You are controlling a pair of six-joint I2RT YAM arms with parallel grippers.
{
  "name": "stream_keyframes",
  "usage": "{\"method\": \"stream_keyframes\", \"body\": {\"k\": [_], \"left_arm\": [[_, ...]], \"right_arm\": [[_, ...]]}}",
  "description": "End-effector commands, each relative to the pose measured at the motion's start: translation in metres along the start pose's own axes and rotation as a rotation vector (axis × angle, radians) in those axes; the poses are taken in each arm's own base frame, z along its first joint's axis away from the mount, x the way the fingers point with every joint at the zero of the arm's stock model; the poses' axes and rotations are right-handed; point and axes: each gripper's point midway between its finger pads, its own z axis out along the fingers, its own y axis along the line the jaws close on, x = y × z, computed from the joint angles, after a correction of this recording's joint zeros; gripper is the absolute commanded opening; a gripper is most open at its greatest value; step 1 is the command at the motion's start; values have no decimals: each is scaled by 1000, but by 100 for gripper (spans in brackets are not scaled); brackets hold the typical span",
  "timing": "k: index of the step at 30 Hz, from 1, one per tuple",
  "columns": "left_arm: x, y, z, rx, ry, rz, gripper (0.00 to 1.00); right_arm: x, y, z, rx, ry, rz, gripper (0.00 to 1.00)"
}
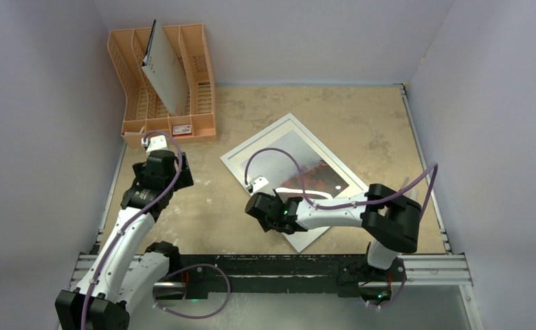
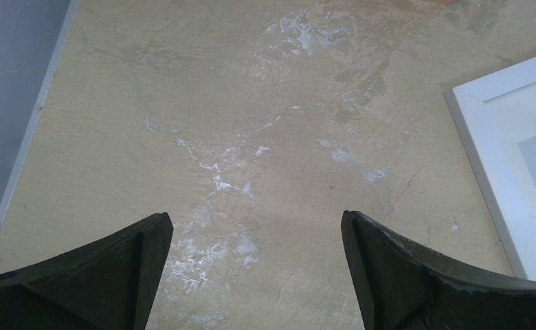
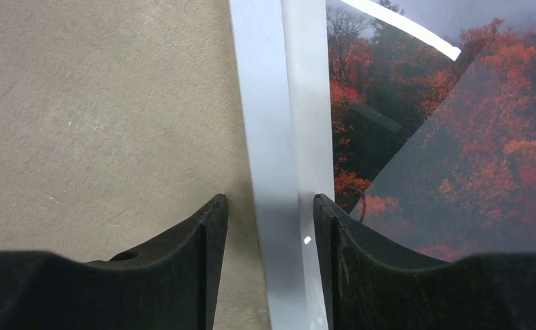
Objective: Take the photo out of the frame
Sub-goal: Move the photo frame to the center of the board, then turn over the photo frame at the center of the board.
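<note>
The frame (image 1: 255, 137) lies flat and face up, turned at an angle, in the middle of the table. Its narrow white border (image 3: 269, 103) surrounds the photo (image 3: 471, 124) of red-orange foliage, which shows behind reflective glazing (image 1: 320, 175). My right gripper (image 1: 273, 218) is at the frame's near-left edge. Its jaws (image 3: 271, 206) straddle the white border: one finger (image 3: 203, 234) is over the table with a small gap to the border, the other (image 3: 334, 234) is at the inner side over the photo. My left gripper (image 2: 255, 227) stands wide open over bare table, left of the frame's corner (image 2: 485, 137).
An orange plastic rack (image 1: 131, 82) stands at the back left, with a grey-white board (image 1: 165, 72) leaning in it. Walls close in on the left, back and right. A metal rail (image 1: 423, 158) runs along the table's right edge.
</note>
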Motion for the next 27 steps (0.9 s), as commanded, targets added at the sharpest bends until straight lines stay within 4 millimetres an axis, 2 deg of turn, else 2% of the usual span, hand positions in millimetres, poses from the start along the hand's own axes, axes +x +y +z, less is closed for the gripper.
{"method": "stream_keyframes", "body": {"k": [1, 5, 9, 14, 18, 21, 27], "left_arm": [[-22, -3, -6, 19, -60, -28, 100], [-22, -3, -6, 22, -62, -28, 100], [-24, -8, -8, 61, -71, -13, 100], [-26, -16, -12, 112, -83, -3, 100], [-28, -17, -19, 132, -103, -58, 100], [-23, -37, -24, 243, -93, -130, 100], [2, -92, -28, 564, -44, -187, 100]], "right_arm": [[14, -14, -5, 49, 25, 22, 50], [22, -16, -10, 53, 35, 17, 46], [27, -19, -14, 69, 39, 20, 38], [28, -14, -16, 59, 34, 23, 32], [27, -9, -17, 49, 28, 38, 26], [20, -2, -19, 24, 13, 54, 16], [-7, 12, -30, -39, -51, 112, 13]]}}
